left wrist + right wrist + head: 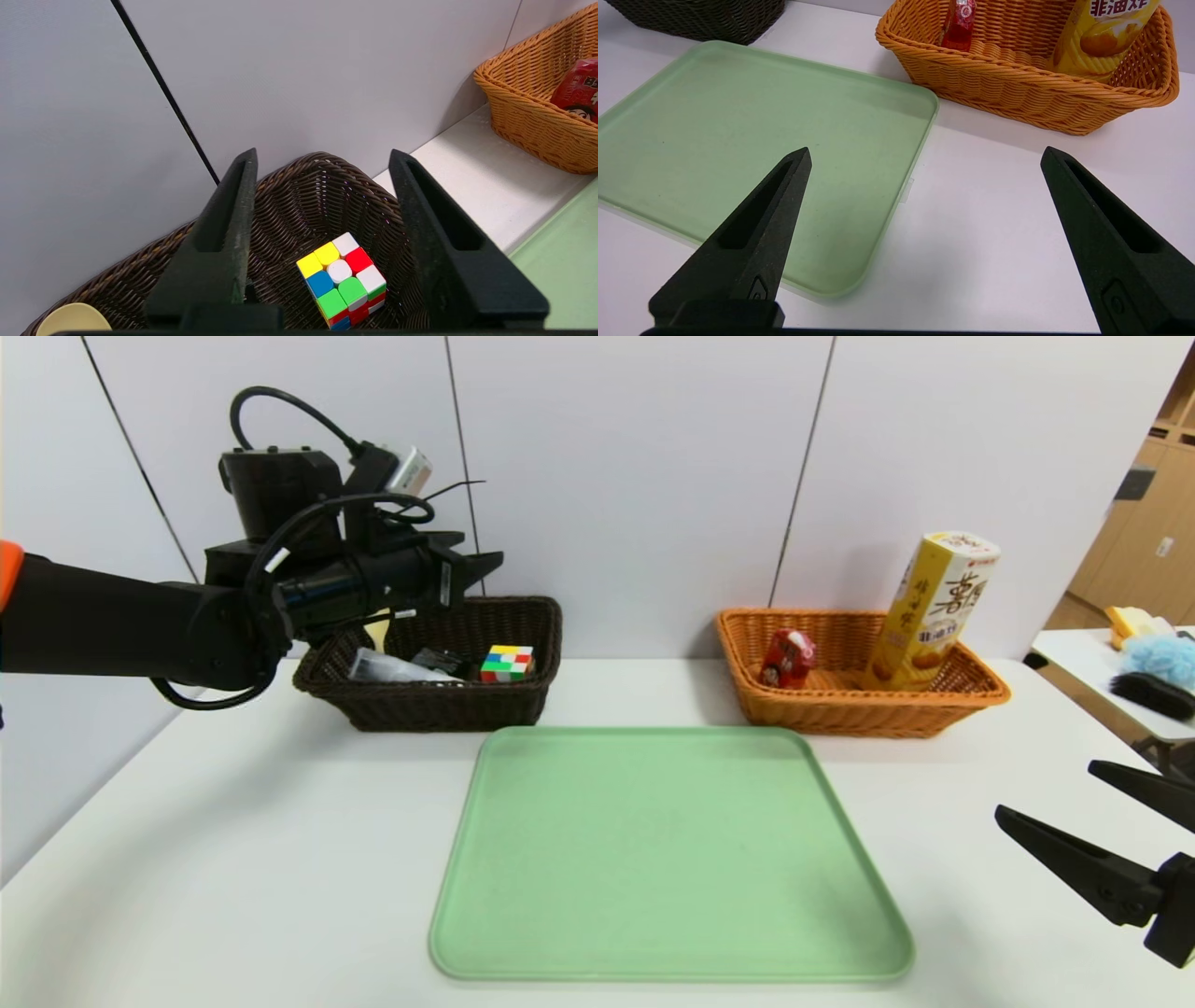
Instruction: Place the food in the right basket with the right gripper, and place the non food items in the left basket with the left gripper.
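The left gripper [471, 565] hangs above the dark brown wicker basket [541, 616], fingers spread apart and holding nothing. The left wrist view looks down between the two black fingers [224, 233] onto a Rubik's cube [345, 280] lying on the basket floor, clear of both fingers. The cube rests toward the end of the basket nearest the orange one. Also in this basket: a clear plastic-wrapped item [392, 667], a dark object beside it that cannot be identified, and a pale yellow round object [70, 319] at the far end.

The right gripper [1074, 812] is held well above the white table [233, 859], near the table's right edge and beside the green tray [667, 854]. Its fingers are wide apart and empty; the posture reads as parked.

The orange wicker basket [980, 686] holds a red snack packet [787, 658] and a tall yellow snack box [938, 607], the latter leaning upright against the back wall of the basket because it is taller than the rim.

The tray surface carries no items. Judgement: sorting appears complete, with non-food in the left basket and food in the right. The remaining action is likely withdrawal of the left arm; lift it clear so the fingers do not catch the basket rim
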Tool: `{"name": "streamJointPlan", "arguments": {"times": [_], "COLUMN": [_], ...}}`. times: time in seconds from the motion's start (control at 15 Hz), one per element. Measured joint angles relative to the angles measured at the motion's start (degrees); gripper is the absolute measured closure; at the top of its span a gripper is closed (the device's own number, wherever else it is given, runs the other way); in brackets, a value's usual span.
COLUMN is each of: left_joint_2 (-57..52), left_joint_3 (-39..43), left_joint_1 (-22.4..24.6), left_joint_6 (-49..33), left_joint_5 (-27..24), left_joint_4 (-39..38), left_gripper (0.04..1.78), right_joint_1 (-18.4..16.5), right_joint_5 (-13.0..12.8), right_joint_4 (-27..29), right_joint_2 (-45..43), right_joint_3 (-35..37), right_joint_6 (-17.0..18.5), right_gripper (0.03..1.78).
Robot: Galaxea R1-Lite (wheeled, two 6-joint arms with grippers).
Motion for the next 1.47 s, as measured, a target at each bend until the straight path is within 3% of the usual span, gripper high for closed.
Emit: {"name": "streamJointPlan", "arguments": {"times": [0.27,0.6,0.87,1.47], "left_joint_2": [-0.35,-0.94,-5.14,-24.94], "left_joint_3": [1.3,4.08,10.23,29.0], "left_joint_1": [0.33,1.61,3.08,7.94], "left_joint_6": [-0.2,-0.33,0.06,0.48], "left_joint_5": [1.0,6.97,7.74,16.21], "left_joint_4": [-0.02,-1.99,-3.12,-3.44], "left_gripper": [0.5,0.32,0.24,0.15], "right_joint_1": [0.0,0.0,0.0,-1.35], "right_joint_5": [-0.18,-0.29,-0.44,-0.3], "right_joint_4": [0.0,-0.11,0.28,0.8], "right_joint_2": [-0.45,-0.63,-0.87,-5.49], "right_joint_3": [0.0,-0.04,-1.07,-0.2], "right_joint_6": [0.0,0.0,0.0,0.05], "right_gripper": [0.11,0.11,0.11,0.11]}}
